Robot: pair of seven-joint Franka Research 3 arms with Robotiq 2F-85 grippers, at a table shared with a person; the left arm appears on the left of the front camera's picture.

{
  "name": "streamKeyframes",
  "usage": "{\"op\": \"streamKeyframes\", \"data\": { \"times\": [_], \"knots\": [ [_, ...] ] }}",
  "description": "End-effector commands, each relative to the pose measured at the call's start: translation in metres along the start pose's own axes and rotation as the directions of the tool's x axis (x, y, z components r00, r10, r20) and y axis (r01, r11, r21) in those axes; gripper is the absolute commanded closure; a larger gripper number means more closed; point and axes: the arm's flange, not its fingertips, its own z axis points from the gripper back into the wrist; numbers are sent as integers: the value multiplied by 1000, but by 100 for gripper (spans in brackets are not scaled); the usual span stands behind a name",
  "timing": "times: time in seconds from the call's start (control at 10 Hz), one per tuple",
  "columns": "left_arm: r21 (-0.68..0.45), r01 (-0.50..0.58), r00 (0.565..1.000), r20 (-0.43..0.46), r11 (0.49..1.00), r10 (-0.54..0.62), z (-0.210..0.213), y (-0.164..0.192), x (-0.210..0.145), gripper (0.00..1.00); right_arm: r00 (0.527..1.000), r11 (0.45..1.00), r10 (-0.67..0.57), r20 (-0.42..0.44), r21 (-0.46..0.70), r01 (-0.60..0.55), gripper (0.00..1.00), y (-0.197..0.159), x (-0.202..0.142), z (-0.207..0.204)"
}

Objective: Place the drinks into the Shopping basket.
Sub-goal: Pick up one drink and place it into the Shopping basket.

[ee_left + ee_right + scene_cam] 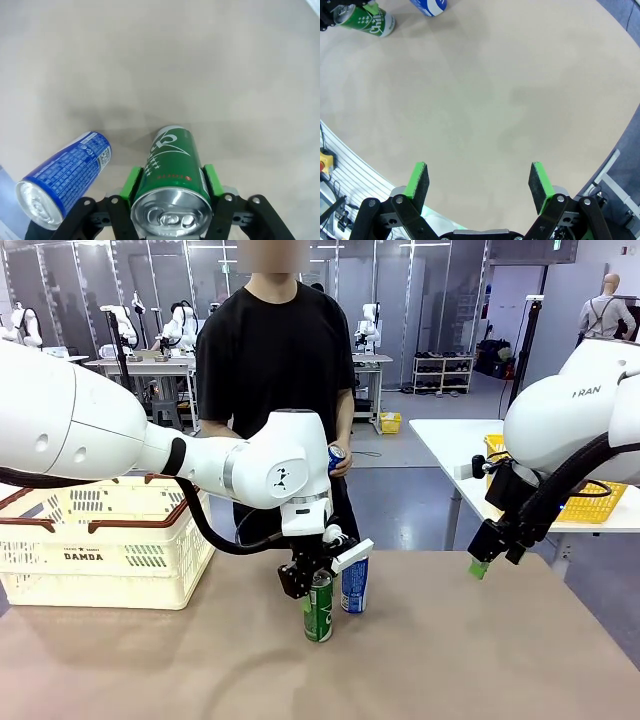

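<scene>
**Green can** (318, 606) (172, 170) (370, 20): white lettering, silver top. It stands upright on the brown table (450, 660), about mid-table.

**Left gripper** (310, 585) (171, 182): comes down on the green can from above. The jaws are closed on it, with a green pad pressed to each side.

**Blue-and-white can** (354, 585) (65, 182) (429, 6): upright, just beside the green can on its far right (whether they touch I cannot tell).

**Shopping basket** (100, 540): cream with a brown rim, on the table well left of the green can.

**Third can** (336, 458): blue, held in the person's hand (343, 464), beyond the green can and higher.

**Right gripper** (490, 560) (480, 187): well right of the green can, raised over the table. The jaws are wide with nothing between them.
</scene>
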Motion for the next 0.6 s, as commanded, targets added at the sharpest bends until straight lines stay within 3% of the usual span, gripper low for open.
{"op": "streamKeyframes", "data": {
  "times": [0.0, 0.1, 0.5],
  "knots": [
    [-24, -8, 999, 40, 1000, 9, 5, -5, 5, 95, 1000, 1000, 8, -8, -6, -8, 0, -2, -1, 1],
    [-40, -18, 998, 54, 999, 20, 9, -7, 6, 100, 1000, 1000, 8, -8, -6, -8, 0, -2, -1, 1],
    [-33, -52, 997, 57, 998, 54, 69, -21, -4, 100, 1000, 1000, 8, -8, -6, -8, 0, -2, -1, 1]
  ]
}}
